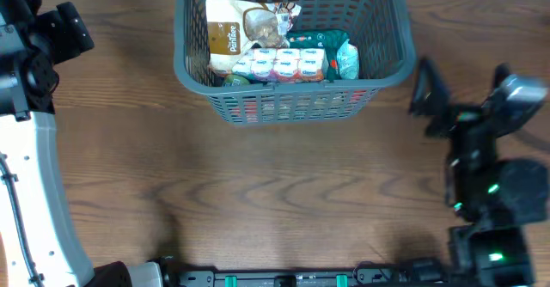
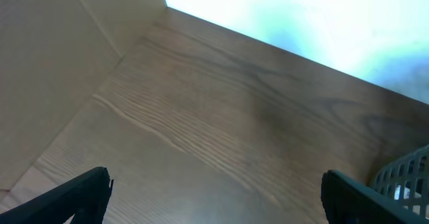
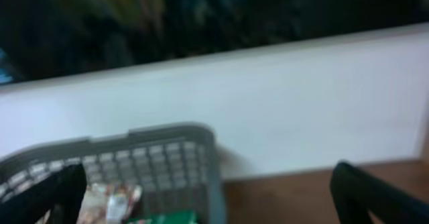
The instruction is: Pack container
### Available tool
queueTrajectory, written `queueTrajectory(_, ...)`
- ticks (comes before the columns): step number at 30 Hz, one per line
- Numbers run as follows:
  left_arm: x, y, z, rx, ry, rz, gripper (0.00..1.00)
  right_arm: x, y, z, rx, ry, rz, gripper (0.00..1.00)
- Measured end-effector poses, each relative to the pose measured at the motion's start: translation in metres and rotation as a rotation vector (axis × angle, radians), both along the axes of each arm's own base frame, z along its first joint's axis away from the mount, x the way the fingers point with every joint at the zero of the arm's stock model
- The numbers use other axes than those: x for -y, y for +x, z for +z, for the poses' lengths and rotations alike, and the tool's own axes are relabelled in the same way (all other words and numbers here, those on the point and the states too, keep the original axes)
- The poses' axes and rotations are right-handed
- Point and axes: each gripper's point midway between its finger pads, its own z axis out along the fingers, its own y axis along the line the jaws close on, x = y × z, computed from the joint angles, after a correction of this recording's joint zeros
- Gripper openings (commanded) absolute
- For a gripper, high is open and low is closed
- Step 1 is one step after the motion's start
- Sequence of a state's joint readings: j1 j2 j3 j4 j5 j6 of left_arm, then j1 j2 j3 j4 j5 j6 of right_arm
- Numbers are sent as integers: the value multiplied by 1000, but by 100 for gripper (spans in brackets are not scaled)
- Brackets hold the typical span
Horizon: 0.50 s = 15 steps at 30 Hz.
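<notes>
Table [image 1: 258, 201]: bare brown wood spread in front of the container and to both sides.
Container [image 1: 292, 106]: the grey-blue lattice basket stood at the far middle of the table and held groceries. I'd judge it stiff and light in itself, heavier as loaded. Its flared rim looked the best hold, though the slots might snag a fingertip.
Right gripper [image 3: 208, 172]: it hung just right of the container, fingers spread wide and holding nothing.
Left gripper [image 2: 214, 178]: well left of the container, spread wide and holding nothing.
White-and-brown bag [image 1: 226, 36]: inside the container, at its left.
Row of small cups [image 1: 284, 64]: inside, against the near wall. They looked crushable.
Green packet [image 1: 320, 40]: inside, towards the right.
Hard to see: the container's far rim was cut off overhead. The right wrist view was blurred. Whatever lay beneath the packs was hidden.
</notes>
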<state>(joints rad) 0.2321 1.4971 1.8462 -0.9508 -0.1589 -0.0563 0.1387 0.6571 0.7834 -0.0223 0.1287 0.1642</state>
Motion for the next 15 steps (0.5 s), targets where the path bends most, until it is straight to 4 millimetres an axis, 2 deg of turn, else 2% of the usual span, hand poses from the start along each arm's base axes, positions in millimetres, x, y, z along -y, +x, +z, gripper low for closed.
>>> queueTrajectory(4,0,0,0,0,0,0,98,-9,-13,-61,32,-3,62,99)
queueTrajectory(8,0,0,0,0,-1,-1,98,-10,-27,-97,57,-15,78,99)
queueTrajectory(11,0,0,0,0,0,0,99,-6,-32,-111,62,-26,70,99)
queueTrajectory(15,0,0,0,0,-1,-1,98,3,-36,-118,67,-74,46,99)
